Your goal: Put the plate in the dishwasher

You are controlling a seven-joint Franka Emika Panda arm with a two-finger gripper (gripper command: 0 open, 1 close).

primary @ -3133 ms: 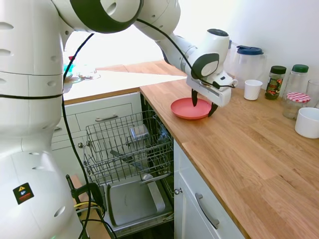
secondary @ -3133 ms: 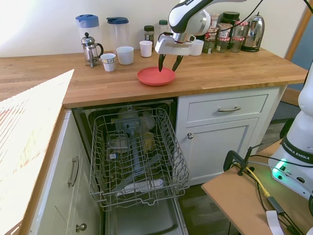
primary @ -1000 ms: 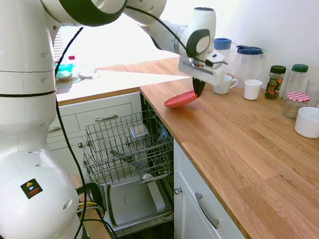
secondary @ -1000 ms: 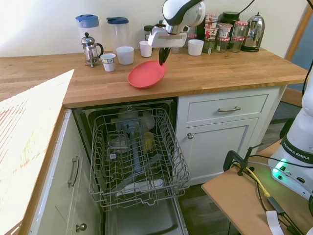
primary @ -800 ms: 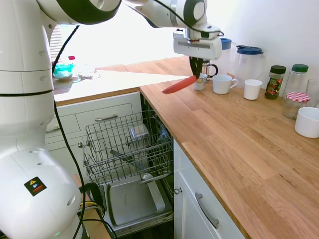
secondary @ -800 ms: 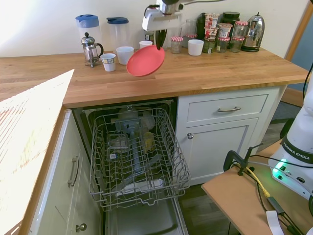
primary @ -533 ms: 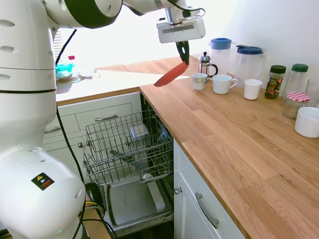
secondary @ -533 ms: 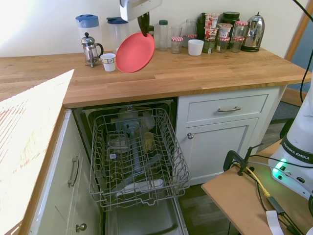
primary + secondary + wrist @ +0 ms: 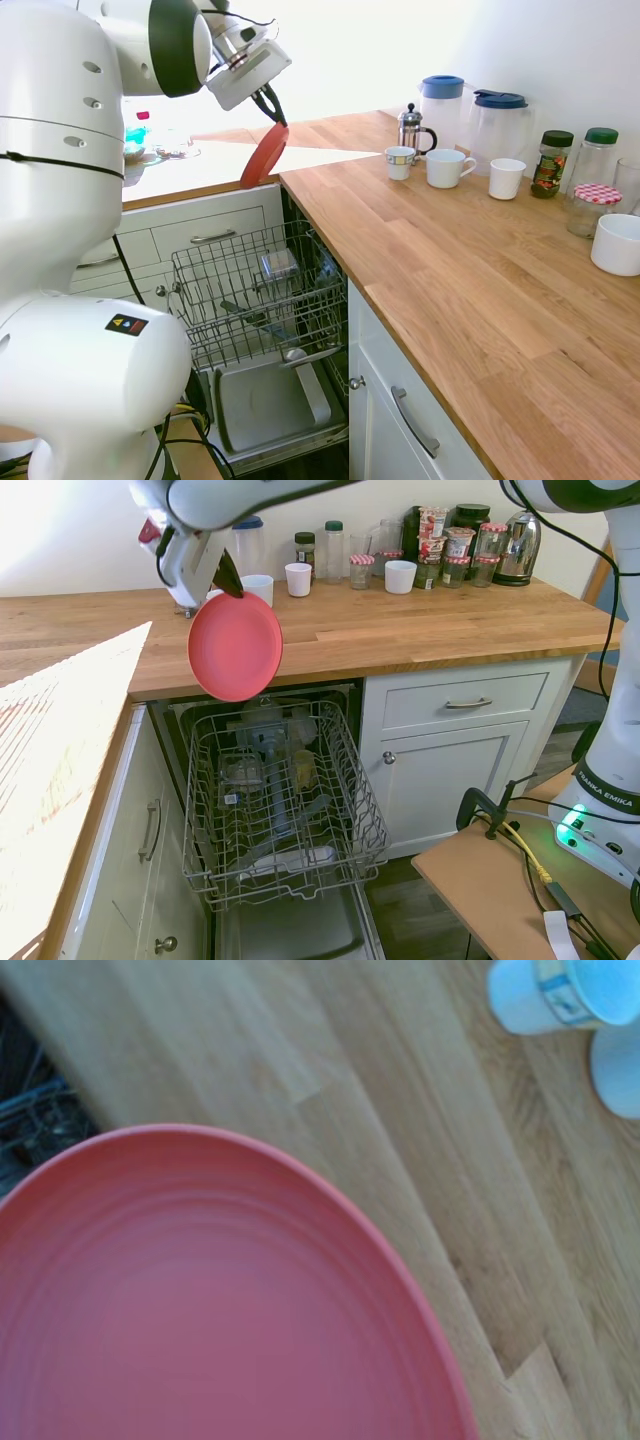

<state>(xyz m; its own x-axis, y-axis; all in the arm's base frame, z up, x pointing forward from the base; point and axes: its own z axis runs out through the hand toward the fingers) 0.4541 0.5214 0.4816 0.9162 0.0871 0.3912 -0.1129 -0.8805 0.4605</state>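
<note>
The coral-red plate [image 9: 235,646] hangs almost on edge in the air, pinched at its upper rim by my gripper [image 9: 228,581], which is shut on it. From the other side the plate [image 9: 263,156] shows as a thin red sliver below the gripper [image 9: 270,107], at the counter's corner above the rack. The dishwasher [image 9: 280,800] stands open under the counter, its grey wire rack [image 9: 250,290] pulled out with a few items inside. In the wrist view the plate [image 9: 200,1300] fills the lower left of the picture over the wooden counter.
Several cups [image 9: 258,588], a French press [image 9: 410,125] and two blue-lidded jugs [image 9: 495,118] stand at the back of the wooden counter [image 9: 420,625], with jars and a kettle [image 9: 516,545] further along. The lowered door panel [image 9: 265,405] lies below the rack. White drawers [image 9: 205,235] flank the opening.
My gripper lifted the plate off the counter, tilted it from flat to nearly upright, and carried it sideways to the counter's edge above the open rack.
</note>
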